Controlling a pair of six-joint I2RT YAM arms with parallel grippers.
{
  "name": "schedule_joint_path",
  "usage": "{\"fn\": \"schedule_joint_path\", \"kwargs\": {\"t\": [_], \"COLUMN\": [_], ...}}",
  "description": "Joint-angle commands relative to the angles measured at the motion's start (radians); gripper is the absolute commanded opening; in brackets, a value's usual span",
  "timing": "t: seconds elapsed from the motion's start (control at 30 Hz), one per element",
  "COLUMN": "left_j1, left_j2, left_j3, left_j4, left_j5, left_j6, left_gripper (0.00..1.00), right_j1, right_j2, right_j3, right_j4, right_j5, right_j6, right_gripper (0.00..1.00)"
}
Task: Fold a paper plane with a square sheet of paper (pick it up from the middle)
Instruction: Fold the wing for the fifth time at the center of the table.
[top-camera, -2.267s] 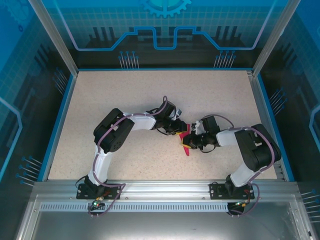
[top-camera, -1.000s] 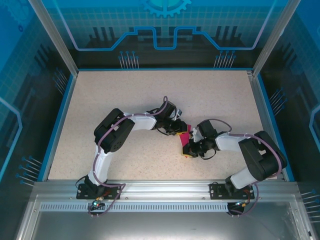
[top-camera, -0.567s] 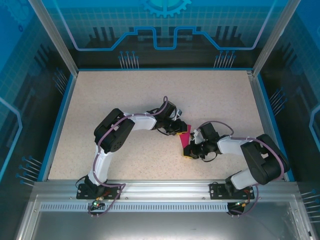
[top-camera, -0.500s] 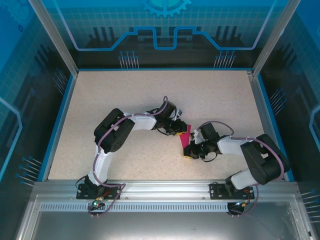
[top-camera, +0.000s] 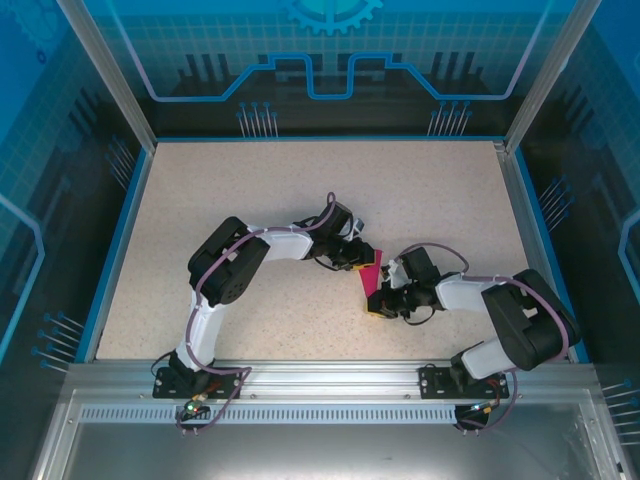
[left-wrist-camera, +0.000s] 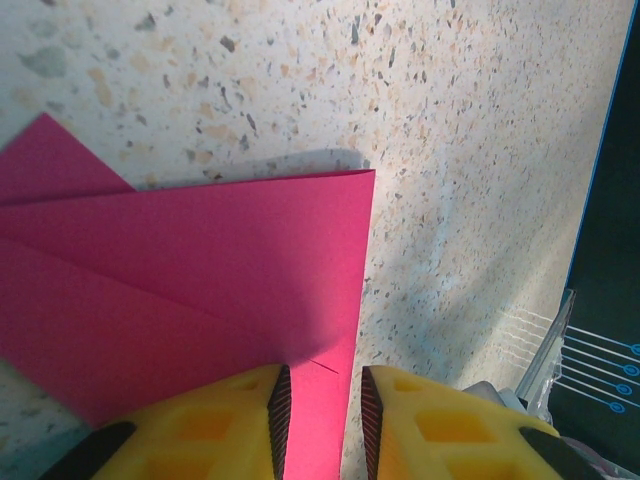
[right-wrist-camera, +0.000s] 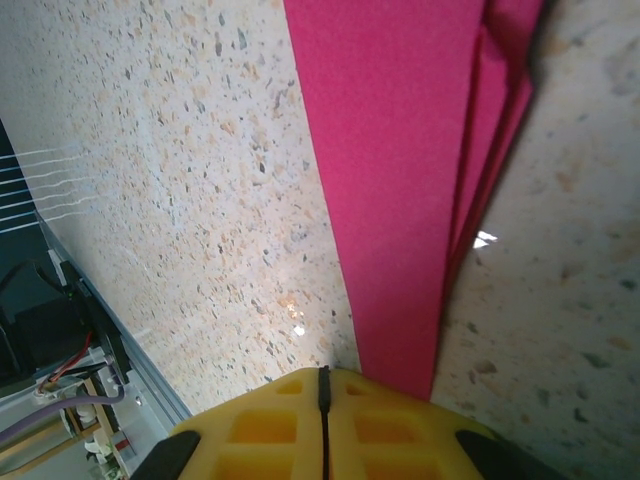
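Magenta-pink folded paper sheet (top-camera: 369, 283) (left-wrist-camera: 200, 260) (right-wrist-camera: 400, 150) lay on the speckled beige tabletop (top-camera: 300, 190) between my arms, my left gripper (top-camera: 358, 258) (left-wrist-camera: 322, 385) had yellow jaws slightly apart astride its edge, hold I couldn't tell, my right gripper (top-camera: 378, 303) (right-wrist-camera: 322, 385) was clenched at its long edge.

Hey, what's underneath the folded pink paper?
Speckled tabletop shows around the folded pink paper, and another pink layer sticks out beneath its top flap. What lies directly under the paper is covered.

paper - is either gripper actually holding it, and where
Not clamped, it seems. The left gripper stands part open over an edge of the paper; the right gripper is shut, tips at the folded end, not pinching it.
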Motion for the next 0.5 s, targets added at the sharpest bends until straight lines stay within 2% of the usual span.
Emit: {"fn": "schedule_joint_path", "kwargs": {"t": [0.0, 0.23, 0.3, 0.37, 0.47], "left_j1": [-0.007, -0.008, -0.008, -0.008, -0.008], "left_j2": [0.041, 0.035, 0.037, 0.038, 0.036], "left_j3": [-0.012, -0.011, -0.011, -0.011, -0.015], "left_j4": [-0.081, -0.083, -0.083, -0.081, -0.082], "left_j5": [-0.028, -0.033, -0.033, -0.032, -0.035], "left_j6": [-0.012, -0.012, -0.012, -0.014, -0.014], "left_gripper": [0.29, 0.28, 0.29, 0.28, 0.28], "right_j1": [0.011, 0.022, 0.022, 0.022, 0.023], "right_j2": [0.071, 0.067, 0.061, 0.061, 0.06], "right_j3": [-0.049, -0.03, -0.023, -0.02, -0.026], "right_j4": [-0.159, -0.189, -0.213, -0.216, -0.218], "right_j5": [0.076, 0.113, 0.132, 0.126, 0.116], "right_j6": [-0.008, -0.012, -0.018, -0.022, -0.027], "right_gripper": [0.05, 0.04, 0.09, 0.04, 0.02]}}
